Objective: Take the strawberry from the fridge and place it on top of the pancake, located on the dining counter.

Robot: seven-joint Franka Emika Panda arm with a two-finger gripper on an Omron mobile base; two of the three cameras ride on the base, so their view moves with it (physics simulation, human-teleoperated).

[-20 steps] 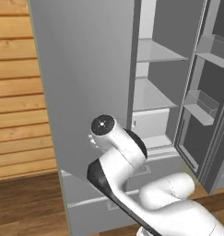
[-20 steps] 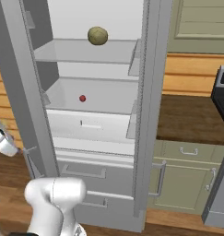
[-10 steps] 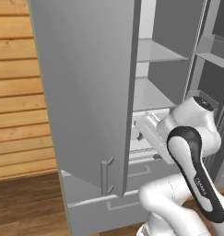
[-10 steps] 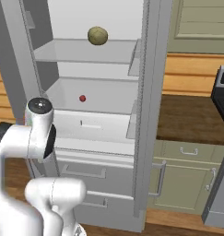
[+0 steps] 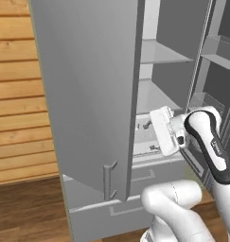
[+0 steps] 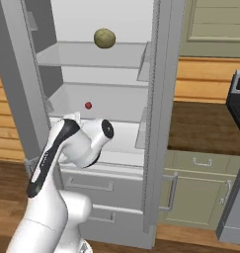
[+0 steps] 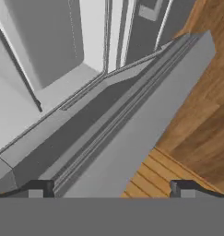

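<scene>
The fridge [image 5: 88, 94] stands with its doors open, showing a white interior with shelves. The strawberry [image 6: 88, 105], a tiny dark-red berry, lies on the middle shelf toward the front, a little left of the middle. My gripper [image 5: 149, 137] is at the fridge opening, low in front of that shelf, just right of the left door's edge. In the hand view the fingertips [image 7: 37, 188] sit wide apart with nothing between them, so the gripper [image 7: 112, 190] is open. It looks along the door's edge [image 7: 145, 120] toward the wooden floor. The pancake and the dining counter are out of view.
An olive-brown ball [image 6: 104, 38] rests on the upper shelf. Two drawers [image 6: 92, 185] close the fridge's lower part. Door bins [image 5: 220, 47] hang on the right door. Green lower cabinets [image 6: 200, 183] and a dark stove [image 6: 237, 108] stand to the right, a wood-panel wall [image 5: 17, 94] to the left.
The arm has swung from in front of the left door rightward to the fridge opening, and the hand now sits below the level of the strawberry's shelf. The strawberry has not moved.
</scene>
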